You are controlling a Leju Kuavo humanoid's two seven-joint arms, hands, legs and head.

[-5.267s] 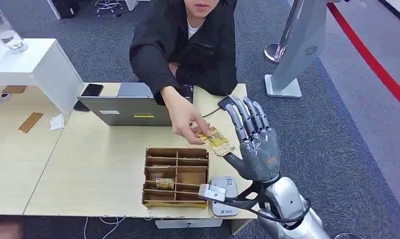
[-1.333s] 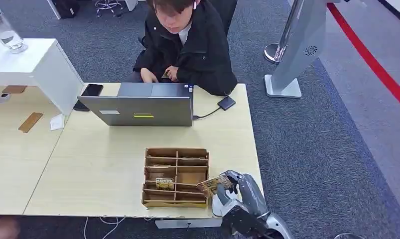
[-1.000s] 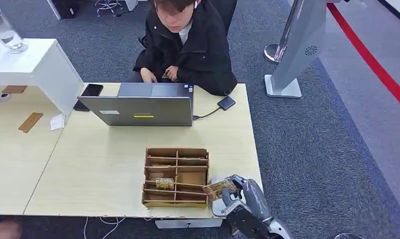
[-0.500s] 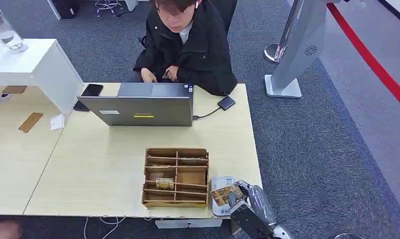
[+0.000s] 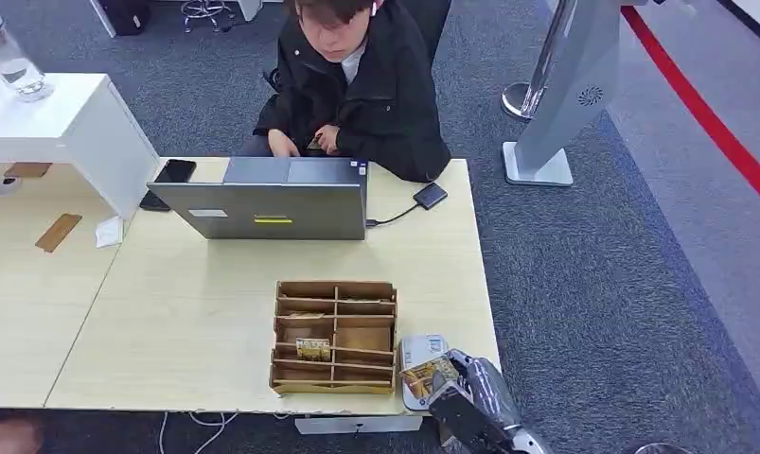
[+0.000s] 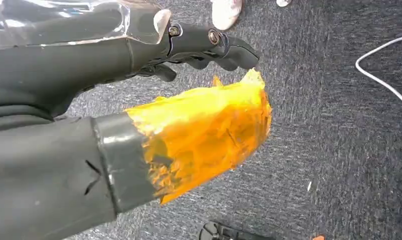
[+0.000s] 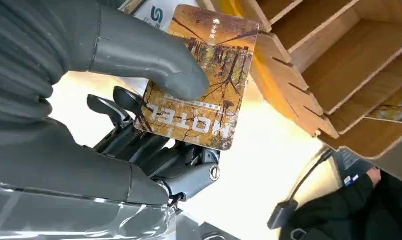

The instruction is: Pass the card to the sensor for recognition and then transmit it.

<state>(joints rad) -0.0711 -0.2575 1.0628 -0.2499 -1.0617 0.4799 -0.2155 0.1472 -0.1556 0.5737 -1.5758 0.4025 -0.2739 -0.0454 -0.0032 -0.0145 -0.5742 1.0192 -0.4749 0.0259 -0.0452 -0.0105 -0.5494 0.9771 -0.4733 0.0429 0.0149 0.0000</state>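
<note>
Desk [image 5: 196, 312]: one sensor [image 5: 415, 351], one card [image 7: 198, 80] pinched in right hand [image 5: 470, 402] fingers; left hand [image 6: 88, 150] fingers open, empty.

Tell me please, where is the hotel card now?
In the head view, the card is in the right hand, over the white sensor, just right of the wooden organizer at the table's near edge.

Golden-brown card [image 7: 198, 80] printed with dark bare trees and white "HOTEL" lettering under the grey thumb of the dark right hand [image 7: 113, 115], light brown wooden organizer [image 7: 339, 65] beside it, pale yellow table [image 5: 196, 312], grey speckled carpet [image 5: 593, 284]
</note>
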